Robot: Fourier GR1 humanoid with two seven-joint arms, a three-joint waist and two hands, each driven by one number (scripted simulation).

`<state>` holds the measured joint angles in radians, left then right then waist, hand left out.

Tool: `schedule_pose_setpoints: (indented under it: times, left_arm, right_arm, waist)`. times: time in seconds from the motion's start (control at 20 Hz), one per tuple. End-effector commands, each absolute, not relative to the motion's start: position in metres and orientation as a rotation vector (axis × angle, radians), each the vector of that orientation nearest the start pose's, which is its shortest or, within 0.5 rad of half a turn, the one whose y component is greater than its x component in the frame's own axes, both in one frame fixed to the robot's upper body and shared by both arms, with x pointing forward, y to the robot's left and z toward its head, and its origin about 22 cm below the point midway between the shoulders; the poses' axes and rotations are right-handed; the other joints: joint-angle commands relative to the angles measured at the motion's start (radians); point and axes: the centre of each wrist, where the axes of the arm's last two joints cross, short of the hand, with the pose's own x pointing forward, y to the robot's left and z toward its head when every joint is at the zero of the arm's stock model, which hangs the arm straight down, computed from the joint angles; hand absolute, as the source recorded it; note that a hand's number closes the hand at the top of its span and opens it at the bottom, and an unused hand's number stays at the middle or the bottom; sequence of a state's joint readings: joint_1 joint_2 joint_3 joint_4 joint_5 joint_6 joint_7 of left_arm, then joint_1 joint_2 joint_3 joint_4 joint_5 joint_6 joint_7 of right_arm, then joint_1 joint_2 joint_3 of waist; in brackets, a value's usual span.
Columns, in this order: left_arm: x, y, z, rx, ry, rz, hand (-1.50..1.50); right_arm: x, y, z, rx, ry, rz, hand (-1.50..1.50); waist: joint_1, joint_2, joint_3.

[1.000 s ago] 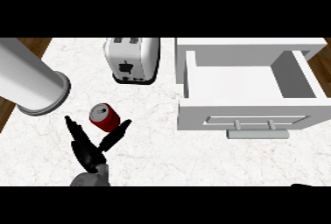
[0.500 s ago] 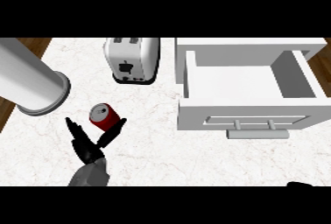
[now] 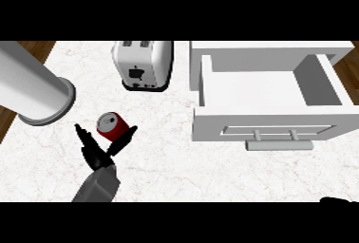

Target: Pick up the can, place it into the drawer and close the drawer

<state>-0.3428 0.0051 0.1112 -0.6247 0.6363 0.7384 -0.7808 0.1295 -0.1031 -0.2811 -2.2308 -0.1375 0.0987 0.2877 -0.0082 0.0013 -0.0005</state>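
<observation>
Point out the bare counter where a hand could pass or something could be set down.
Free: the marble below the drawer and right of the left hand, plus the strip between toaster and drawer. The drawer's inside is bare too. Crowded: the left side, where the hand brackets the can close to the white cylinder. The right hand barely shows at the lower right edge.

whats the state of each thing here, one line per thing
can: lying tilted on the counter, between the left hand's thumb and fingers, not lifted
drawer: pulled open, nothing inside
toaster: upright, slots empty
left hand: open, fingers spread either side of the can
right hand: only a sliver at the lower right edge, fingers cannot be told
</observation>
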Motion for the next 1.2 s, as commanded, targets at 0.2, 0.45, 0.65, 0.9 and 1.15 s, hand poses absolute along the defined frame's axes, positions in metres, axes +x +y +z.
schedule_pose_setpoints:
  times: [0.2,0.45,0.65,0.9,1.15]
  left_arm:
    - [0.303,0.236,-0.118,0.571,-1.391,0.600,-1.50]
    - [0.314,0.205,-0.117,0.483,-1.454,0.617,1.50]
    - [0.304,0.215,-0.129,0.475,-1.499,0.598,1.50]
    - [0.317,0.238,-0.121,0.431,-1.529,0.569,1.50]
    - [0.329,0.237,-0.106,0.215,-1.582,0.377,1.50]
  right_arm:
    - [0.179,-0.298,0.131,-0.223,-1.835,-0.058,-1.50]
    - [0.179,-0.298,0.128,-0.227,-1.858,-0.073,-1.50]
    - [0.172,-0.297,0.142,-0.237,-1.857,-0.051,-1.50]
    - [0.172,-0.309,0.145,-0.236,-1.883,-0.046,-1.50]
    - [0.168,-0.302,0.147,-0.242,-1.877,-0.036,-1.50]
  waist:
    - [0.000,0.001,0.000]
    - [-0.004,0.002,0.000]
    - [-0.003,0.002,0.000]
    - [-0.016,0.006,-0.001]
    - [-0.011,0.001,0.000]
